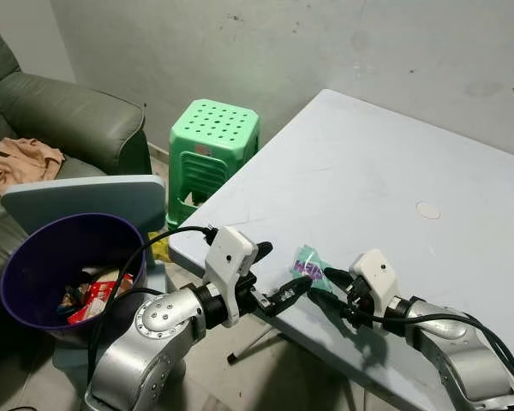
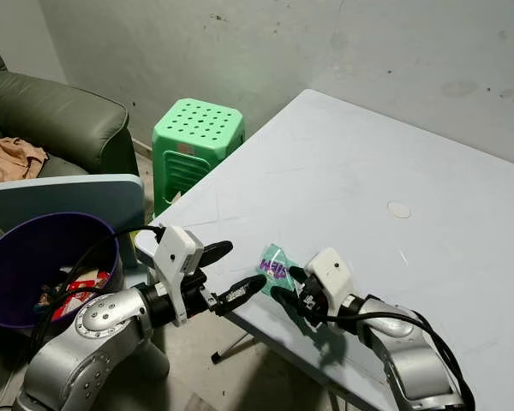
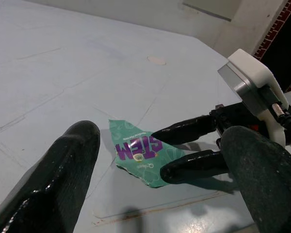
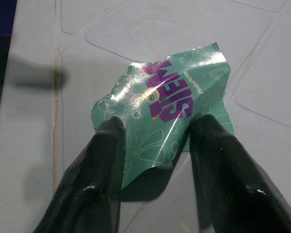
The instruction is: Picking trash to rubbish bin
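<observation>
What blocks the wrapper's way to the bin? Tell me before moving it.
Nothing visible does. The wrapper lies at the table edge, the right hand at it and the left hand open beside it. The bin stands open on a pale blue chair to the left, beyond the left arm.

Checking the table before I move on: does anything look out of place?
A crumpled green wrapper lies near the pale table's front edge, between both open claws, the right claw reaching over it, the left claw beside it. It belongs in the purple bin.
</observation>
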### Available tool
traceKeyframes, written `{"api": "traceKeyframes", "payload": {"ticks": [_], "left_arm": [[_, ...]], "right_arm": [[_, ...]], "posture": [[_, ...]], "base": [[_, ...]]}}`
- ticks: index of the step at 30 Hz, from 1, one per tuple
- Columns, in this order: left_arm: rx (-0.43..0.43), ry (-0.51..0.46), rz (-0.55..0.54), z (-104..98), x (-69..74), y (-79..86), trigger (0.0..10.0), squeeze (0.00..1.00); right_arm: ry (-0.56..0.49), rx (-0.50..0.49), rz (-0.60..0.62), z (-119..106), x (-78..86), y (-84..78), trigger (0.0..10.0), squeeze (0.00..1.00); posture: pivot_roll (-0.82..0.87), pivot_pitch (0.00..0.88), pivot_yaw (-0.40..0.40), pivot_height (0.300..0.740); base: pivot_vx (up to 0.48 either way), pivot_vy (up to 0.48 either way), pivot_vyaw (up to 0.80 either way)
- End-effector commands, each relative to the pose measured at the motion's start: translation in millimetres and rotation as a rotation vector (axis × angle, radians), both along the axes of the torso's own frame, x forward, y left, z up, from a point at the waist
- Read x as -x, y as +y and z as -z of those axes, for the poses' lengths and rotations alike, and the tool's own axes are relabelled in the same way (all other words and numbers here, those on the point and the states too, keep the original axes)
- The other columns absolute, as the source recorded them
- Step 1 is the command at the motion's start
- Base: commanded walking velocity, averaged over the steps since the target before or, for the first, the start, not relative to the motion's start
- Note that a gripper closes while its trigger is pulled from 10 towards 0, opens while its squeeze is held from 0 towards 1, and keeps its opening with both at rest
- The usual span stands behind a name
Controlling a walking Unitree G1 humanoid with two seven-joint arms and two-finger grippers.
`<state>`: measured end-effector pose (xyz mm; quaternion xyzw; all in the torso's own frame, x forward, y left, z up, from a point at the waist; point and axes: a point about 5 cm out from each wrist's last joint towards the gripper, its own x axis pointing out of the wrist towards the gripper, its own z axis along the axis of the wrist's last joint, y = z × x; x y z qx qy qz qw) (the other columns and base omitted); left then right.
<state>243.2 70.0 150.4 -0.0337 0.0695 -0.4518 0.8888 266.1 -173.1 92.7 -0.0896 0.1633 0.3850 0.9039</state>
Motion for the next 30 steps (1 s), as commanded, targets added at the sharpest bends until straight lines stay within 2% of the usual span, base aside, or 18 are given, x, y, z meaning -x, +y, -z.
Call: {"api": "traceKeyframes", "payload": {"ticks": [1,2,15,18,23,30], "left_arm": [[0.008,-0.012,0.021,-4.2,2.2,-2.5,10.0,0.00],[0.006,-0.015,0.019,-4.4,1.6,-2.1,10.0,0.00],[-0.006,-0.029,0.013,-4.0,-0.5,-2.1,10.0,0.00],[-0.007,-0.039,-0.003,-4.7,-3.6,-0.8,10.0,0.00],[-0.007,-0.054,-0.009,-6.1,-5.9,0.1,10.0,0.00],[-0.019,-0.111,-0.026,-10.5,-13.8,4.4,10.0,0.00]], "right_arm": [[0.116,0.051,0.059,21.1,9.7,-14.3,1.5,0.00],[0.117,0.037,0.073,20.3,8.9,-15.9,0.0,0.00],[0.024,-0.004,0.154,10.4,0.1,-21.4,0.0,0.00],[-0.019,-0.075,0.224,1.7,-9.1,-25.0,0.0,0.00],[-0.066,-0.080,0.285,-2.5,-16.8,-29.3,0.0,0.00],[-0.123,-0.138,0.366,-15.6,-30.2,-36.2,0.0,0.00]], "posture": [[0.01,0.124,-0.104,0.740],[0.01,0.125,-0.106,0.740],[0.00,0.126,-0.106,0.740],[0.01,0.124,-0.104,0.740],[0.01,0.117,-0.102,0.740],[0.00,0.104,-0.097,0.740]], "base": [[0.000,0.000,0.00],[0.000,0.000,0.00],[0.000,0.000,0.00],[0.000,0.000,0.00],[0.000,0.000,0.00],[0.000,0.000,0.00]]}}
